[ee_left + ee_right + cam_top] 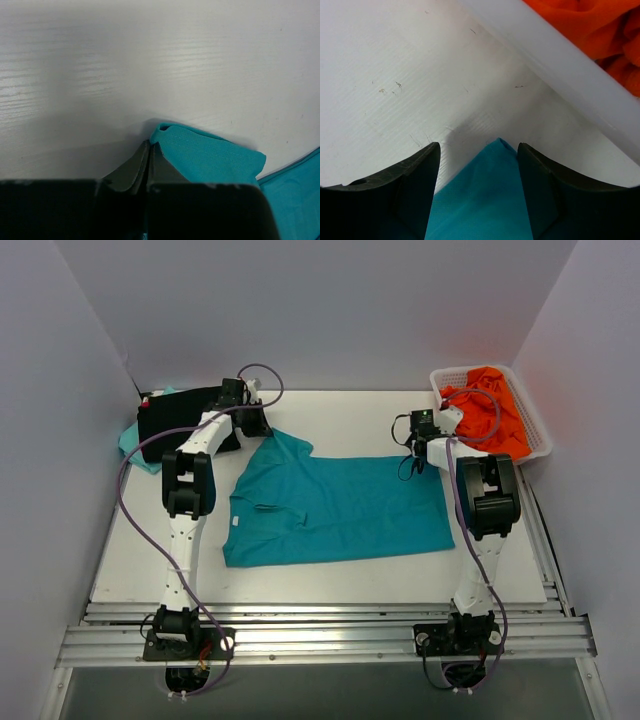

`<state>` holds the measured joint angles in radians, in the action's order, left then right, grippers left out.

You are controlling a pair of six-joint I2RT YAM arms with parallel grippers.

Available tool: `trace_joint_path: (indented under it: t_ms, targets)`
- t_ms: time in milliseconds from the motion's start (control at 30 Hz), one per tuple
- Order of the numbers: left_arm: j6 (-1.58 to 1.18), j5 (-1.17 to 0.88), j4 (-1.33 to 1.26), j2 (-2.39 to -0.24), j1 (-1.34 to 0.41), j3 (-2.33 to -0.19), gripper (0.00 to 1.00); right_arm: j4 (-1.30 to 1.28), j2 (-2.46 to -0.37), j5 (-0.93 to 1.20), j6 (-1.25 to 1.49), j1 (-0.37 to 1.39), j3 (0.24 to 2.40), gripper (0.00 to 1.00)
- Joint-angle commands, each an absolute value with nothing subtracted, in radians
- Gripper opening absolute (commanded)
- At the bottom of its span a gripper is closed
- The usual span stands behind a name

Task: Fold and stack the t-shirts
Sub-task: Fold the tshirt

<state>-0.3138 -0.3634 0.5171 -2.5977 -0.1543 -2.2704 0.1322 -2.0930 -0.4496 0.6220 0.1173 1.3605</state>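
A teal t-shirt (335, 508) lies spread flat in the middle of the table. My left gripper (262, 428) is at its far left sleeve. In the left wrist view the left gripper (151, 145) is shut, with the raised teal sleeve corner (200, 150) pinched at its tips. My right gripper (416, 462) is at the shirt's far right corner. In the right wrist view the right gripper (479, 150) is open and straddles that teal corner (487, 195) without holding it. A black t-shirt (185, 418) lies folded at the far left on another teal one (130, 445).
A white mesh basket (535, 452) with bright orange t-shirts (490, 408) stands at the far right; its white wall (560, 65) and the orange cloth (600, 25) are close behind my right gripper. White walls enclose the table on three sides.
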Motion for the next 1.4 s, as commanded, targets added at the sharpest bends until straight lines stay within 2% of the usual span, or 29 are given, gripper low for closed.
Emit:
trace_joint_path:
  t_ms: [0, 200, 400, 433, 533, 733, 1000, 1367]
  targets:
    - [-0.307, -0.339, 0.532, -2.562, -0.143, -2.249, 0.02, 0.121, -2.126, -0.446, 0.644, 0.087, 1.362, 0.59]
    - [-0.308, -0.339, 0.531, -2.562, -0.143, -2.249, 0.02, 0.085, -2.157, -0.394, 0.655, 0.058, 1.385, 0.57]
    - [-0.307, -0.339, 0.531, -2.562, -0.143, -2.250, 0.02, 0.058, -2.175, -0.353, 0.657, 0.043, 1.402, 0.46]
    - [-0.307, -0.339, 0.531, -2.563, -0.143, -2.250, 0.02, 0.058, -2.175, -0.350, 0.658, 0.040, 1.402, 0.34]
    - [-0.307, -0.341, 0.531, -2.562, -0.143, -2.250, 0.02, 0.061, -2.180, -0.328, 0.658, 0.032, 1.402, 0.18]
    - [-0.307, -0.341, 0.535, -2.565, -0.144, -2.255, 0.02, 0.064, -2.181, -0.318, 0.653, 0.028, 1.401, 0.00]
    - [-0.307, -0.341, 0.508, -2.525, -0.141, -2.209, 0.02, 0.091, -2.164, -0.308, 0.657, 0.026, 1.379, 0.00]
    - [-0.302, -0.308, 0.407, -2.318, -0.140, -2.016, 0.02, 0.095, -2.095, -0.265, 0.658, 0.037, 1.408, 0.00]
